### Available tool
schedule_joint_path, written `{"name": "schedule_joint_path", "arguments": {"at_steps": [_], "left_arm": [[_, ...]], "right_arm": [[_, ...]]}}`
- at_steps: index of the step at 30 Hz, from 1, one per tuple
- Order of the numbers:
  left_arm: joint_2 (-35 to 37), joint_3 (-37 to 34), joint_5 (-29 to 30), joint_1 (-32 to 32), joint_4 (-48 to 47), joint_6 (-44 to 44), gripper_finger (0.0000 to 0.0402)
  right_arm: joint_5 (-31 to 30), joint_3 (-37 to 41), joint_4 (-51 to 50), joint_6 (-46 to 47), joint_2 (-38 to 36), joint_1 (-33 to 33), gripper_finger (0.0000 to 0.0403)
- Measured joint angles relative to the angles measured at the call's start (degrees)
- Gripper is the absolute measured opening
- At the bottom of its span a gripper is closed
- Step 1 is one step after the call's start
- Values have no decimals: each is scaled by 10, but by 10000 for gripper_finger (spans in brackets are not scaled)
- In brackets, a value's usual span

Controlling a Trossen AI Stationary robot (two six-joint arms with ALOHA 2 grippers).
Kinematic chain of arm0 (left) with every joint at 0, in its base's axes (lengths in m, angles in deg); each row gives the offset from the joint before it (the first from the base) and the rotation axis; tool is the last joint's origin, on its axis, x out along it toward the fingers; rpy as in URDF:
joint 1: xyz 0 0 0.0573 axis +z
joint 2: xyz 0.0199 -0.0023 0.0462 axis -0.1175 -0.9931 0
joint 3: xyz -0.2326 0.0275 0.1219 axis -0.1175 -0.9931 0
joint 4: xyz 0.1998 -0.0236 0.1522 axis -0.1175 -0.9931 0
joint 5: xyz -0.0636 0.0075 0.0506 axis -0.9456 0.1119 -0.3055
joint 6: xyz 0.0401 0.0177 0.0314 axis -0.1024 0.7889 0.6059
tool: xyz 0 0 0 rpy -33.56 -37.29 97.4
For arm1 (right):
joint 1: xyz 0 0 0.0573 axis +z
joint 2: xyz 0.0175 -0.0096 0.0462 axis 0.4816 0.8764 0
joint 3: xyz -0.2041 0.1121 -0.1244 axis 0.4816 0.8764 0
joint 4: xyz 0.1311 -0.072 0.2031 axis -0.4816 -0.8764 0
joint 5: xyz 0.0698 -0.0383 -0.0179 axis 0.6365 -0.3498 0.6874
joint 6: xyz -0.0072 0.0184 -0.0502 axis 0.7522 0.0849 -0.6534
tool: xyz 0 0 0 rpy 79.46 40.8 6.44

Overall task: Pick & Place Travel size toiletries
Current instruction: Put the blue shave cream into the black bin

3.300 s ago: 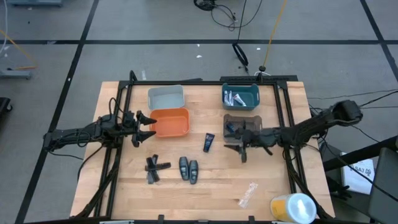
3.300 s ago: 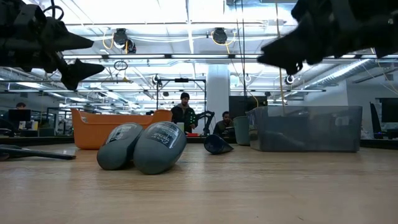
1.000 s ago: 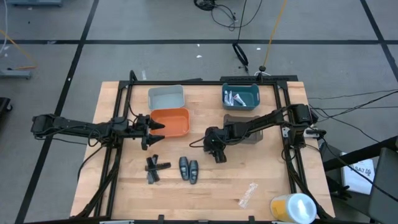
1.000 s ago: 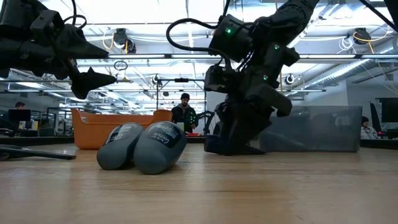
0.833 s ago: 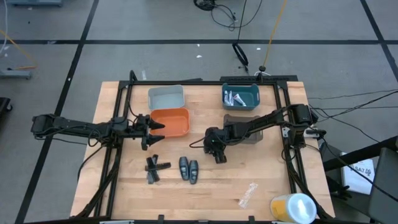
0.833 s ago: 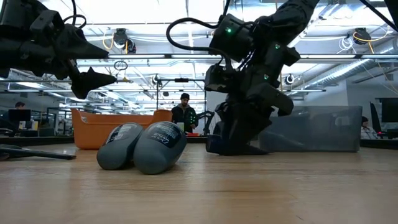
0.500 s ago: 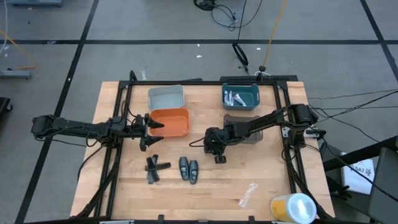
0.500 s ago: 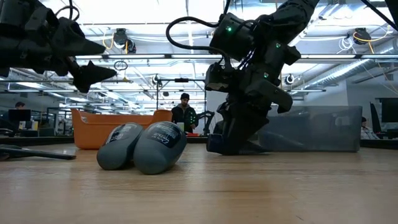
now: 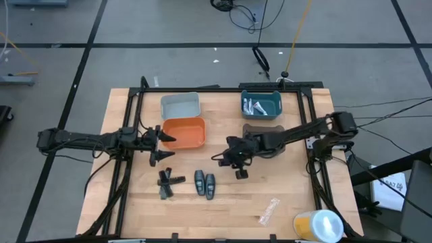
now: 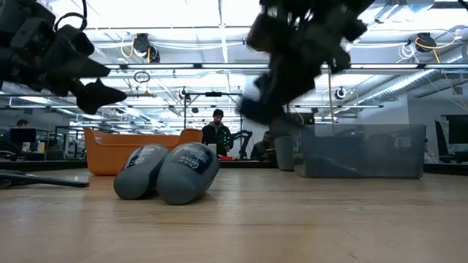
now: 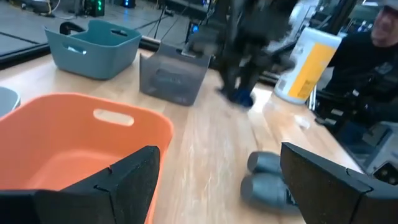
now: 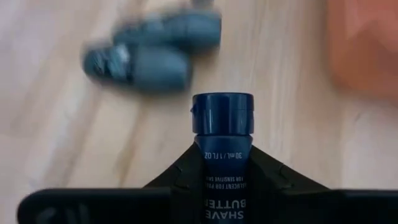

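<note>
My right gripper [image 12: 222,167] hangs over the middle of the table [image 9: 236,164], shut on a dark blue tube [image 12: 222,134] with a round cap. Two dark grey oval pieces [image 9: 204,183] lie side by side on the wood toward the near edge, and thin black stick pieces [image 9: 167,183] lie crossed to their left. Silvery-white tubes [image 9: 256,106] lie in the teal bin [image 9: 272,98]. My left gripper [image 11: 227,186] is open, held above the table at the orange bin's [image 9: 183,132] left side [image 9: 158,145]. My right gripper pinches the dark blue tube's printed body [image 12: 222,158] between its two fingers [image 12: 180,177], from above, pointing down. The capped end [image 12: 222,113] sticks out past the fingertips, toward the table. The tube is lifted clear of the wood.
A light grey bin [image 9: 180,105] stands behind the orange one, and a dark grey bin [image 9: 260,129] sits under my right arm. A clear crinkled wrapper [image 9: 269,210] and a big yellow-and-white cylinder [image 9: 317,225] lie near the table's near right corner. People sit in the room beyond.
My right gripper, which stood on the table around the blue tube, has risen quickly and shifted slightly toward the near edge, carrying the tube up clear of the wood.
</note>
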Motion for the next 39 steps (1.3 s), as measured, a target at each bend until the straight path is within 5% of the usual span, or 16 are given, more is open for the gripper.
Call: {"name": "schedule_joint_path", "arguments": {"at_steps": [6, 20, 39], "left_arm": [[31, 0, 18, 0, -45, 23, 328], [54, 0, 30, 0, -44, 24, 328], [54, 0, 30, 0, -40, 24, 328]], "right_arm": [[0, 27, 18, -11, -88, 10, 71], [-63, 236, 162, 21, -287, -38, 70], [-85, 397, 191, 80, -425, -116, 70]]}}
